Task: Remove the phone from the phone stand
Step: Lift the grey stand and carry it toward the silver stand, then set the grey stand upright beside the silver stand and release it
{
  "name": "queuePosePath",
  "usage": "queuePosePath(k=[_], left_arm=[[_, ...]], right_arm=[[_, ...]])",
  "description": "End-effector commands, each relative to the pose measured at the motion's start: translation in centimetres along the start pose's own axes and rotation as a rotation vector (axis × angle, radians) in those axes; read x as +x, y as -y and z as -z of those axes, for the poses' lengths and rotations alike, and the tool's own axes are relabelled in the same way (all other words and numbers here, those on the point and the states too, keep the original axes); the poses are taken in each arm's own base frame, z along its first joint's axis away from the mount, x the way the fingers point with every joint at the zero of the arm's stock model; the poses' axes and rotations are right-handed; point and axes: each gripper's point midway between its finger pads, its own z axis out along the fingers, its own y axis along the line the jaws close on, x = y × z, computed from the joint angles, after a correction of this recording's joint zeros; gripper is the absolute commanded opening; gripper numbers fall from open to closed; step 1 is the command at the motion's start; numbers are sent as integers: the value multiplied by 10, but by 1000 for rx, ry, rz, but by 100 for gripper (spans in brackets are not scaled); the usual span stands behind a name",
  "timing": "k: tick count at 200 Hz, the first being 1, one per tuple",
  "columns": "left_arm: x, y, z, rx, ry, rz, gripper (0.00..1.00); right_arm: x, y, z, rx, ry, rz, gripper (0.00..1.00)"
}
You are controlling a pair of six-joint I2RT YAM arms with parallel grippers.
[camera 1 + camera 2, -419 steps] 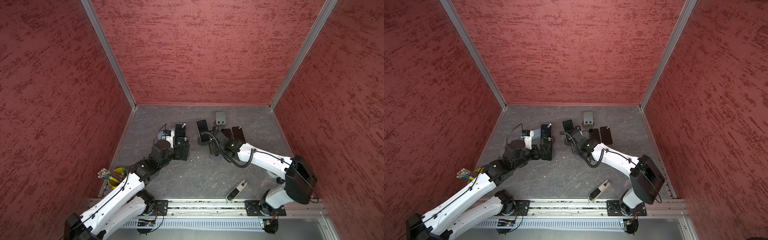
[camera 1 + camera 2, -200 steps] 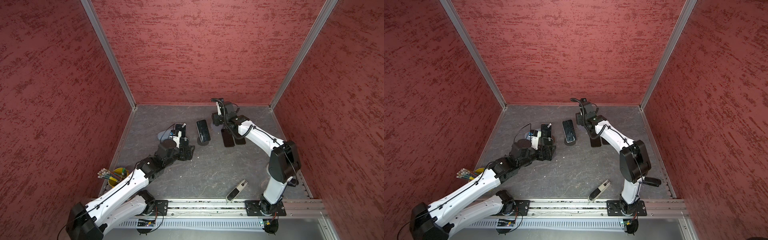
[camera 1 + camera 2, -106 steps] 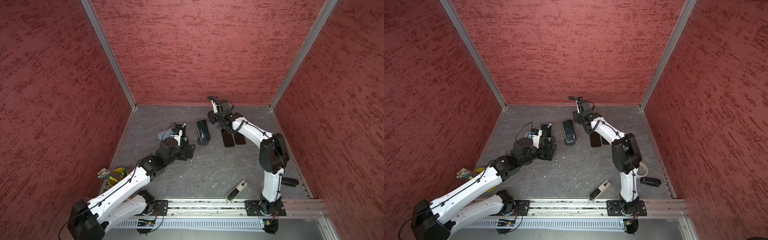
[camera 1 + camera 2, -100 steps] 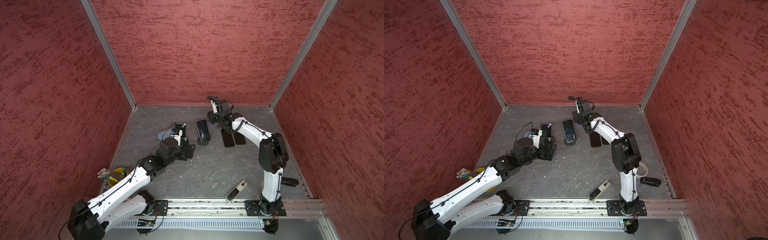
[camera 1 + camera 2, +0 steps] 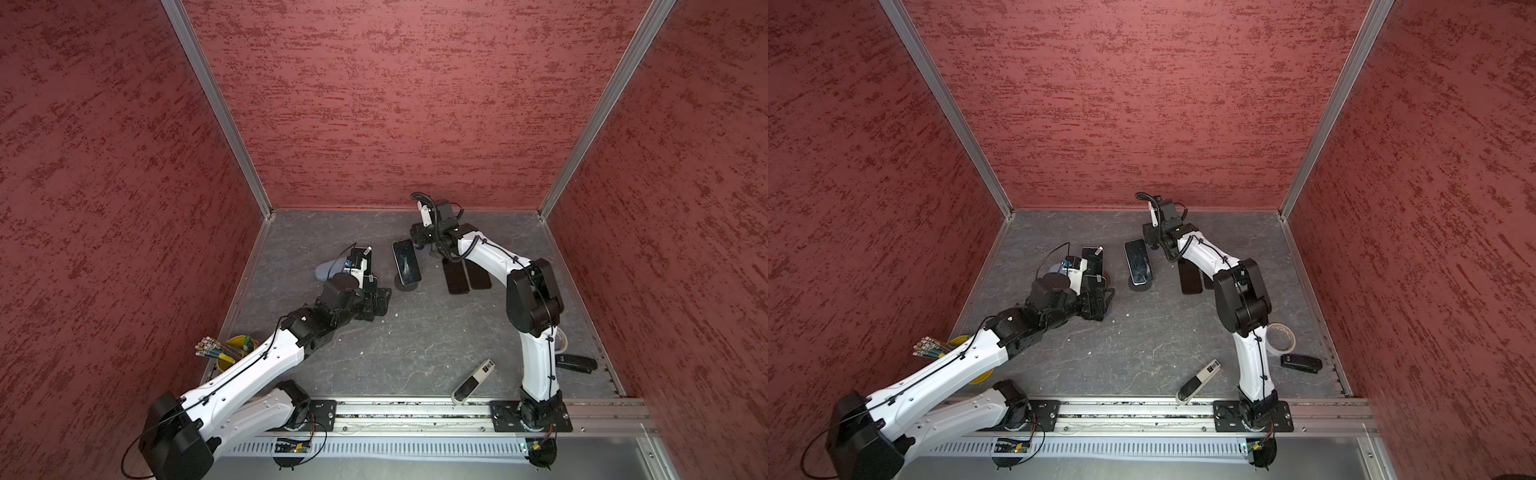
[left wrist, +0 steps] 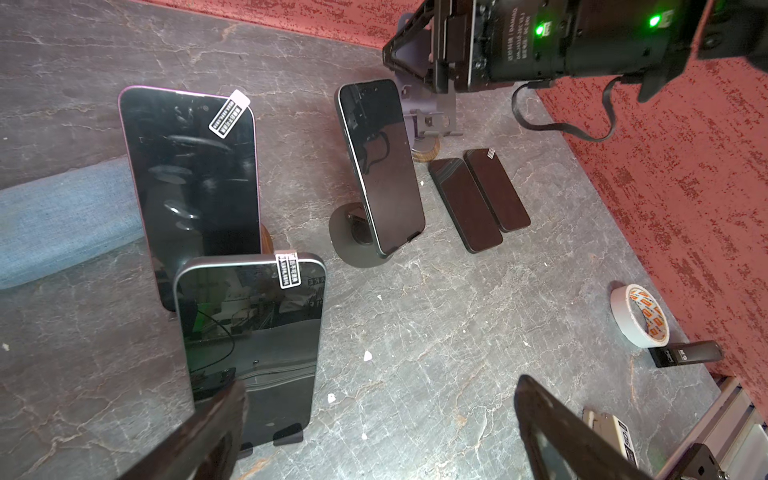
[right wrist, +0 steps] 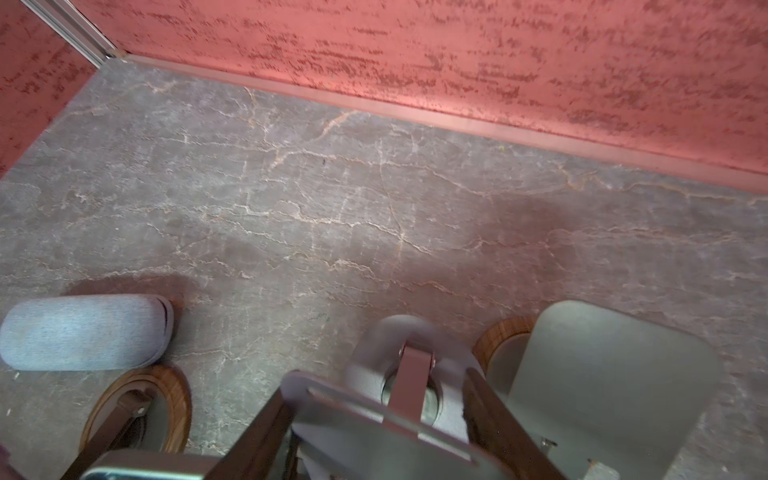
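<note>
Now, your left gripper [image 6: 378,388]: jaws spread wide, just beside the front phone [image 6: 249,340].
Your right gripper [image 7: 380,386]: jaws clamped on a grey stand [image 7: 340,415].

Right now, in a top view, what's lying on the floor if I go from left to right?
yellow pencil cup → grey-blue pouch → phone on its stand → two flat phones → black stick

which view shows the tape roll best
The left wrist view: the tape roll lies whole, its orange print visible. In both top views the right arm partly hides it; the right wrist view misses it.
</note>
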Motion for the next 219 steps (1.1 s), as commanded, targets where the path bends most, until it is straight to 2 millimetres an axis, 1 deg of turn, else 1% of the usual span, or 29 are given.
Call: queuePosePath(k=[1, 46, 63, 123, 173, 219], left_arm=[[-11, 2, 2, -4, 19, -23, 100], [-14, 2, 2, -1, 29, -27, 100], [-14, 1, 1, 0, 32, -25, 100], [-12, -3, -4, -12, 14, -22, 99], [-12, -5, -6, -20, 13, -23, 100], [-12, -7, -6, -24, 12, -21, 100]], right_arm=[[-18, 1, -4, -27, 42, -17, 57], [-8, 1, -22, -41, 5, -23, 58], [-4, 4, -27, -34, -5, -26, 59], [6, 3, -44, -48, -46, -31, 60], [9, 4, -53, -47, -59, -38, 62], [7, 6, -54, -31, -54, -39, 72]])
